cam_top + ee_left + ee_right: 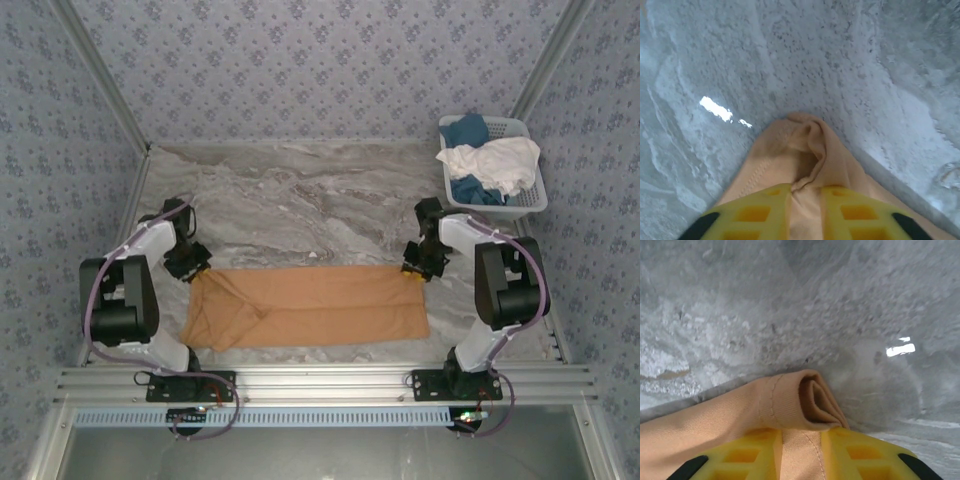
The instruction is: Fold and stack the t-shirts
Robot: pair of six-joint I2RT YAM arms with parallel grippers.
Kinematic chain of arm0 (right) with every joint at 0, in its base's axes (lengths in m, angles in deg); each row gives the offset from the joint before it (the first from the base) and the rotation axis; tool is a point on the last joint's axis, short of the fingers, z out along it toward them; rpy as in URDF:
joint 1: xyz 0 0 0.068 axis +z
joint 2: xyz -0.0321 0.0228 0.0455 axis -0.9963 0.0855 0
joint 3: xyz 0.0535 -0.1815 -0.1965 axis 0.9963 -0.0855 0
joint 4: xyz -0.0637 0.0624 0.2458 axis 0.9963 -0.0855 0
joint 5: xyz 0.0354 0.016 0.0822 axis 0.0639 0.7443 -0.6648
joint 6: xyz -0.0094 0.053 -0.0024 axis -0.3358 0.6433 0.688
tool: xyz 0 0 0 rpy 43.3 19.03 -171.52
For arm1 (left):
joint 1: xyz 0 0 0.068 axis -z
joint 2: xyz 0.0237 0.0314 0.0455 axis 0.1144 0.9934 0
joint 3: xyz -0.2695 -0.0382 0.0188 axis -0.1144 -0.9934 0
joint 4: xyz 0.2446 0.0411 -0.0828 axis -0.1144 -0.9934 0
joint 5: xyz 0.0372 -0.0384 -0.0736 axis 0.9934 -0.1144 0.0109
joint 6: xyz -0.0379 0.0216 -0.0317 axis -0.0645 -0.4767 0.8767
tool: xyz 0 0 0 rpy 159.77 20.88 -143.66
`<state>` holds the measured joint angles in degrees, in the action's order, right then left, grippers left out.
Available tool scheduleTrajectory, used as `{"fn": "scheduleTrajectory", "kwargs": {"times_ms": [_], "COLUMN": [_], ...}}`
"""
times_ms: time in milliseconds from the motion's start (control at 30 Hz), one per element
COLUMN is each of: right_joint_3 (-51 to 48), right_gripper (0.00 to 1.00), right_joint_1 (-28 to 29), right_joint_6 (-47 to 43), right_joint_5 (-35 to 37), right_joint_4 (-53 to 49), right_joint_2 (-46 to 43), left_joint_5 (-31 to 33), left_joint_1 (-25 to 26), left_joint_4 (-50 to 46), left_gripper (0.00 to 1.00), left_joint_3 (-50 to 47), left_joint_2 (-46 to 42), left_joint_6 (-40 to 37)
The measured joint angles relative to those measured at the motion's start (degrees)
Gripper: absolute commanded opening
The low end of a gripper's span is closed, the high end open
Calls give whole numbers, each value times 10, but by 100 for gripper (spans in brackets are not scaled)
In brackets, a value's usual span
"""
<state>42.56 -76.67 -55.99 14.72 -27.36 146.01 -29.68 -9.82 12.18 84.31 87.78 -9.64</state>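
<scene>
Both jaws pinch far corners of the t-shirt (310,305).

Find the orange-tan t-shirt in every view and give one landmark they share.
Top external: the orange-tan t-shirt lies as a wide flat band, low centre.
Left wrist: its bunched corner, bottom centre, pinched in the left tool.
Right wrist: its folded hem corner, bottom centre-left, pinched in the right tool.
Shared landmark: the grey marbled tabletop under the cloth.
</scene>
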Motion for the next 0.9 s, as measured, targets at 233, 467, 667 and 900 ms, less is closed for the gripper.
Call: {"fn": "scheduleTrajectory", "kwargs": {"times_ms": [233, 467, 667, 900], "right_joint_3": [10, 18, 23, 22], "right_gripper": [22, 22, 26, 27], "right_joint_1": [-19, -16, 12, 82], "right_joint_6": [1, 1, -1, 0], "right_joint_5": [1, 14, 49, 43], "right_joint_4": [-2, -4, -16, -17], "right_joint_2": [10, 12, -14, -85], "left_joint_5": [20, 18, 19, -25], "left_joint_1": [-30, -36, -30, 52], "left_joint_4": [14, 13, -10, -28], "left_gripper": [0, 18, 23, 17], "left_joint_3": [0, 13, 28, 31], "left_joint_2": [35, 41, -18, -97], "left_joint_6": [-38, -52, -40, 16]}}
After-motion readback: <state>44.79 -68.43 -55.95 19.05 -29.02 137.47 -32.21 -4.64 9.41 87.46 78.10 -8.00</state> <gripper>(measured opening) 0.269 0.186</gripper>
